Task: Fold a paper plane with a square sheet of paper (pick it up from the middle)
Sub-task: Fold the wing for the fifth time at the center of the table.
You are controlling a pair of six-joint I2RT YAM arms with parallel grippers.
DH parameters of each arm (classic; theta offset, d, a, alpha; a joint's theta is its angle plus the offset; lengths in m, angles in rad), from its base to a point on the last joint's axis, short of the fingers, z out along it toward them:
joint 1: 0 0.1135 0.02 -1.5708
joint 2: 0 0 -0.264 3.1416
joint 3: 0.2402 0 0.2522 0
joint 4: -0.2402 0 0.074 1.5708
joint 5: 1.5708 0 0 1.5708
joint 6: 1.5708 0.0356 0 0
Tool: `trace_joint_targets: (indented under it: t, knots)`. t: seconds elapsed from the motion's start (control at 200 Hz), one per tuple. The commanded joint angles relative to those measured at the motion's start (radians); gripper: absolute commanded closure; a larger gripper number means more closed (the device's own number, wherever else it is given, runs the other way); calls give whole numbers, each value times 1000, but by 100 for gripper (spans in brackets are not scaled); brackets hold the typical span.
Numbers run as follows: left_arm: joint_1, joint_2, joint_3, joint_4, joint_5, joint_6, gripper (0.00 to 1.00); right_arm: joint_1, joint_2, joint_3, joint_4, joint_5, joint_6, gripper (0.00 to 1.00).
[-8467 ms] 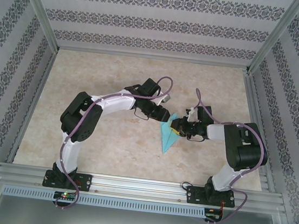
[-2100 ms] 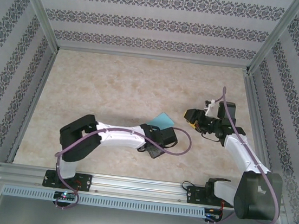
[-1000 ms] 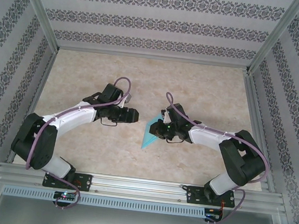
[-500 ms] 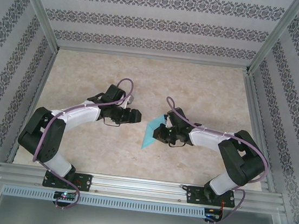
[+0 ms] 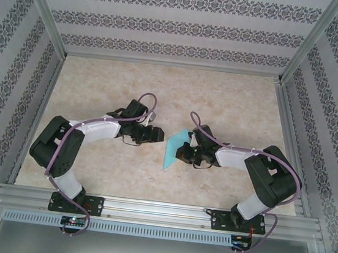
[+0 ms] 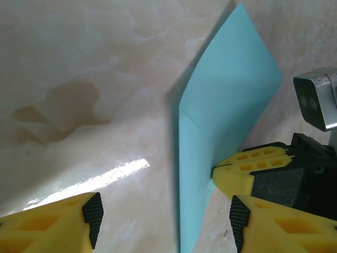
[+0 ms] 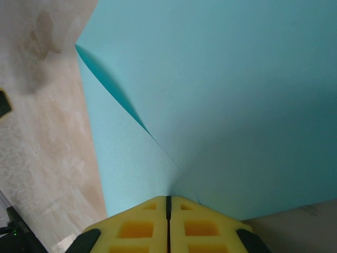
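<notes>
Top external view, table: beige marbled table (image 5: 112, 88).
Paper: light turquoise-blue folded paper sheet (image 5: 170, 152), lying near the table centre, between both tools.
Right tool (image 5: 180, 153): clamped on the sheet's edge.
Left tool (image 5: 159, 135): jaws apart, empty, just beside the sheet.

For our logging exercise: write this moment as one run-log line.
paper sheet: creased, on the table | right gripper: shut on paper sheet | left gripper: open, apart
</notes>
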Motion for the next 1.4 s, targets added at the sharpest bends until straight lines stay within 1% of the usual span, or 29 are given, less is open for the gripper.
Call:
trace_joint_targets:
  t: [0.0, 0.105, 0.355, 0.45, 0.58, 0.729, 1.054, 1.149, 1.309, 1.394]
  knots:
    - [-33, 24, 13, 92, -15, -67, 33, -12, 30, -37, 17, 8, -16, 93]
    - [-60, 52, 12, 139, -35, -106, 35, -18, 23, -44, 27, 2, -22, 93]
    - [-94, 123, 5, 277, -51, -223, 45, -25, 32, -69, 64, -10, -23, 95]
    - [-108, 145, 16, 284, -64, -234, 46, -27, 32, -74, 69, -13, -23, 95]
    - [-111, 166, 21, 316, -55, -247, 52, -31, 34, -78, 76, -17, -27, 96]
    - [-117, 168, 36, 313, -47, -241, 58, -36, 38, -87, 93, -22, -23, 96]
    - [-119, 134, 54, 246, -54, -199, 69, -48, 36, -91, 99, -27, -23, 97]
    - [-121, 128, 58, 222, -53, -183, 74, -51, 34, -89, 100, -29, -24, 97]
    - [-127, 137, 63, 217, -28, -180, 79, -52, 33, -87, 101, -30, -23, 97]
    - [-132, 137, 72, 207, -27, -175, 80, -52, 34, -87, 103, -29, -24, 97]
